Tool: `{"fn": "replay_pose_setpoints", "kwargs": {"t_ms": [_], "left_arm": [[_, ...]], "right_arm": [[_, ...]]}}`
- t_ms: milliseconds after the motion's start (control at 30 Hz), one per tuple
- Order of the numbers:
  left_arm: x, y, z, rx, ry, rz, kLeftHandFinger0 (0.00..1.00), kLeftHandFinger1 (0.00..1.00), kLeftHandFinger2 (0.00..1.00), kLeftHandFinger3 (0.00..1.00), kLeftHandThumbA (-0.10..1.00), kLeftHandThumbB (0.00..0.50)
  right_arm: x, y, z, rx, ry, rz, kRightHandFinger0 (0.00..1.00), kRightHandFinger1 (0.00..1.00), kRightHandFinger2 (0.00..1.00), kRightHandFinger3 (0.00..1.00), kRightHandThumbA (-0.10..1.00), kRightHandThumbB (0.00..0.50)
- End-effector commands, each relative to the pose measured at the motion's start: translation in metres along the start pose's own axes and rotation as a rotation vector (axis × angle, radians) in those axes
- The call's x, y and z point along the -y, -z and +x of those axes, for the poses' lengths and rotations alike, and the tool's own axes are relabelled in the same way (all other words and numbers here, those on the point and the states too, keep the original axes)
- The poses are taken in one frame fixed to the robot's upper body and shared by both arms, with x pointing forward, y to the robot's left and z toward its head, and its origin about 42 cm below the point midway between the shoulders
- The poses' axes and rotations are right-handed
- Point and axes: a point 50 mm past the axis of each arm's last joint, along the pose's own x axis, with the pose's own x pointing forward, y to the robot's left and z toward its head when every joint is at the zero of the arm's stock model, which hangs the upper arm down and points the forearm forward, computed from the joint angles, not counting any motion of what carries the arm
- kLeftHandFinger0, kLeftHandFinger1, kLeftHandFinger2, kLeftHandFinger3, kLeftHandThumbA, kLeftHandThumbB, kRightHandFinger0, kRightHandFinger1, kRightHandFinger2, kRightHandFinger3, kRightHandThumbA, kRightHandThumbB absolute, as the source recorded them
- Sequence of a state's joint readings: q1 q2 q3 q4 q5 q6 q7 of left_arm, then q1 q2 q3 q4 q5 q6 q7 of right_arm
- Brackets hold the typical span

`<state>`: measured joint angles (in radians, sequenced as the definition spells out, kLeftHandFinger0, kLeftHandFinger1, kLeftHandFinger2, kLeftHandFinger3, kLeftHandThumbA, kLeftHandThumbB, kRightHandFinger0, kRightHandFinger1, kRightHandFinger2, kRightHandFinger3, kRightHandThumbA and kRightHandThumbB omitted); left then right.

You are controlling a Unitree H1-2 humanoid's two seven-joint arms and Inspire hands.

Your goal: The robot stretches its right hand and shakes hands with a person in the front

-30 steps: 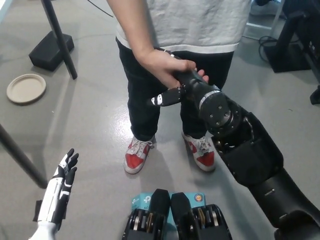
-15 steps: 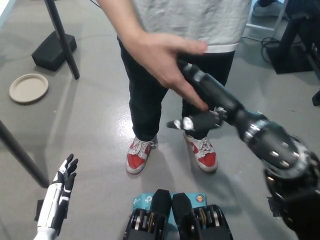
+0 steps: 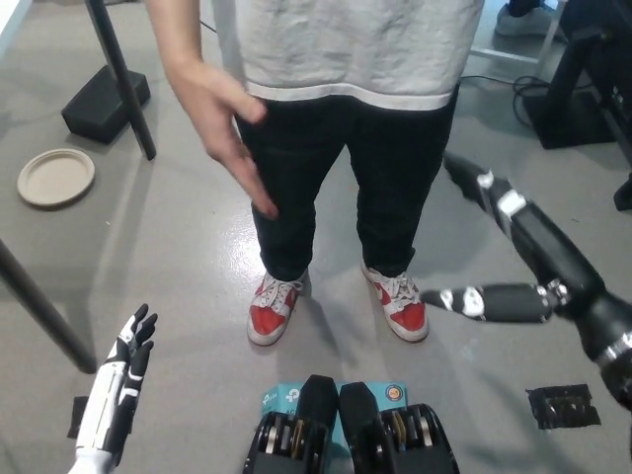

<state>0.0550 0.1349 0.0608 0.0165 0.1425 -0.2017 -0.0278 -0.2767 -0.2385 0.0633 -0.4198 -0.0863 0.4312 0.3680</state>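
The person [image 3: 346, 128] in the grey shirt and red-and-white sneakers stands facing the robot, and the clasp seen a second ago is broken: the person's hand [image 3: 225, 123] has swung away to the robot's left of the black trousers, open and empty. The black right hand [image 3: 523, 252] has pulled back to the other side of the person's legs, fingers spread wide and holding nothing, so the handshake looks finished. The white left hand [image 3: 117, 390] rests low, well clear of the sneakers, fingers apart.
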Motion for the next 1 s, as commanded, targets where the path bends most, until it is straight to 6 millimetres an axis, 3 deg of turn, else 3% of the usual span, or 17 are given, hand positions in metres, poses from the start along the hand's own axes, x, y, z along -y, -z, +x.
{"fn": "replay_pose_setpoints", "kwargs": {"t_ms": [0, 33, 67, 133, 267, 400, 600, 767, 967], "left_arm": [[-0.003, -0.011, 0.008, 0.074, -0.004, 0.004, 1.0, 1.0, 1.0, 1.0, 1.0, 0.09], [-0.004, -0.011, 0.009, 0.077, -0.007, -0.004, 1.0, 1.0, 1.0, 1.0, 1.0, 0.097], [-0.005, -0.011, 0.009, 0.079, -0.009, -0.003, 1.0, 1.0, 1.0, 1.0, 1.0, 0.105], [-0.005, -0.012, 0.01, 0.08, -0.011, -0.012, 1.0, 1.0, 1.0, 1.0, 1.0, 0.134], [-0.004, -0.014, 0.014, 0.088, -0.008, -0.053, 1.0, 1.0, 1.0, 1.0, 1.0, 0.153], [0.004, -0.02, 0.024, 0.112, 0.009, -0.072, 1.0, 1.0, 1.0, 1.0, 1.0, 0.139], [0.023, -0.026, 0.042, 0.133, 0.06, -0.08, 1.0, 1.0, 1.0, 1.0, 1.0, 0.166], [0.023, -0.027, 0.044, 0.126, 0.068, -0.062, 1.0, 1.0, 1.0, 1.0, 1.0, 0.162], [0.02, -0.026, 0.045, 0.134, 0.074, -0.045, 1.0, 1.0, 1.0, 1.0, 1.0, 0.156]], "right_arm": [[0.005, 0.031, -0.013, 0.028, 0.096, 0.112, 1.0, 1.0, 1.0, 1.0, 1.0, 0.359], [0.002, 0.045, -0.016, 0.021, 0.118, 0.169, 1.0, 1.0, 1.0, 1.0, 1.0, 0.336], [-0.004, 0.06, -0.02, 0.038, 0.168, 0.272, 1.0, 1.0, 1.0, 1.0, 1.0, 0.264], [-0.013, 0.083, -0.029, 0.046, 0.227, 0.418, 1.0, 1.0, 1.0, 1.0, 1.0, 0.242], [-0.021, 0.109, -0.041, 0.028, 0.311, 0.472, 1.0, 1.0, 1.0, 1.0, 1.0, 0.259], [-0.017, 0.117, -0.048, 0.028, 0.351, 0.482, 1.0, 1.0, 1.0, 1.0, 1.0, 0.25], [-0.006, 0.124, -0.067, 0.015, 0.378, 0.461, 1.0, 1.0, 1.0, 1.0, 1.0, 0.208], [-0.009, 0.129, -0.069, 0.014, 0.387, 0.45, 1.0, 1.0, 1.0, 1.0, 1.0, 0.252], [-0.01, 0.128, -0.067, 0.02, 0.375, 0.441, 1.0, 1.0, 1.0, 1.0, 1.0, 0.237]]}}
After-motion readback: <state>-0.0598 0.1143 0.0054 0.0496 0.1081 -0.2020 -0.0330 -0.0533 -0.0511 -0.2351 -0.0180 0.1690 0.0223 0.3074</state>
